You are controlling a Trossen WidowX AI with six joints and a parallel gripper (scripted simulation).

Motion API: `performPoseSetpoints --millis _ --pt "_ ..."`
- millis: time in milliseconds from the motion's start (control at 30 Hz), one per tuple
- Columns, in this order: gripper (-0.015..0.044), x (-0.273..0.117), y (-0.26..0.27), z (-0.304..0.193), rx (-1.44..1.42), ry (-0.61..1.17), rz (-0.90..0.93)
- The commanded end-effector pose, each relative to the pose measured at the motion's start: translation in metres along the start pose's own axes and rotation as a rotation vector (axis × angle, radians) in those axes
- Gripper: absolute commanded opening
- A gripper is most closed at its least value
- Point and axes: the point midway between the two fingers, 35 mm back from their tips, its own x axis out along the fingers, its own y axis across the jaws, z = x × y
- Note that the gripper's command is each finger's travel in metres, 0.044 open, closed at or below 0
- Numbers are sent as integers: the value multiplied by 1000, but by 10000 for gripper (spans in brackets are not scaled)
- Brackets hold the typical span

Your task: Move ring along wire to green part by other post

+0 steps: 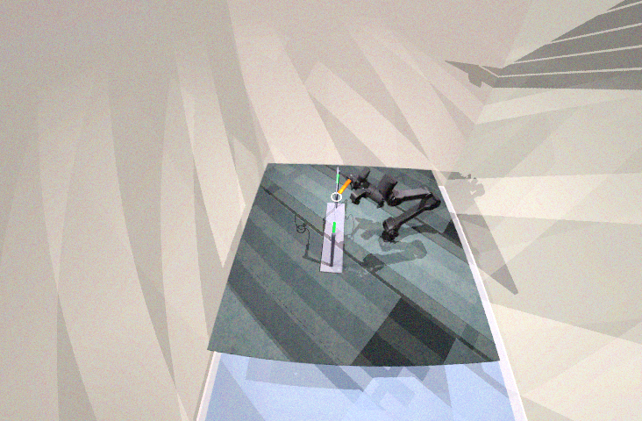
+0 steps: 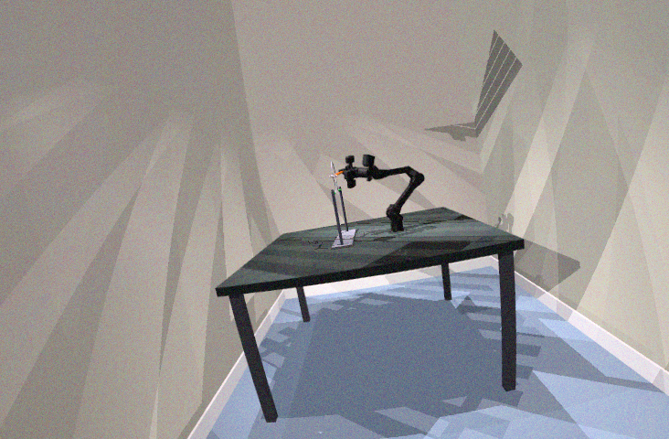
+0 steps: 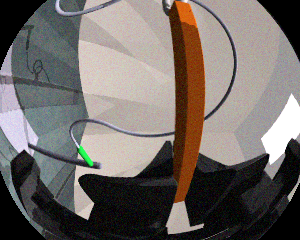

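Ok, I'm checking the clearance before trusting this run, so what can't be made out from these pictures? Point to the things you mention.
- Gap between ring (image 1: 336,196) and grey wire: too small in the top and exterior views.
- Most of the ring in the wrist view: cut off by the top edge.
- The handle's (image 1: 345,186) (image 2: 339,173) (image 3: 189,90) contact with the end effector (image 1: 352,181) (image 2: 344,173) (image 3: 172,144): too small in the top and exterior views.

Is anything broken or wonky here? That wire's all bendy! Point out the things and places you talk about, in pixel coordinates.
Nothing looks broken or spilled. The wire (image 3: 235,62) is curvy, but it runs in smooth bends with no visible snap. The pincer (image 1: 352,182) (image 3: 172,144) grips the orange handle (image 1: 345,186) (image 3: 189,90), and the white ring (image 1: 331,199) is out between the two green parts. I can't tell if it touches the wire.
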Motion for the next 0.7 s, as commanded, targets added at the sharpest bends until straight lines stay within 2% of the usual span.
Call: performPoseSetpoints --millis 0,667 --pt "-150 0 0 0 -53 -6 -25" --pt "-150 1 0 -1 -216 -25 -119"
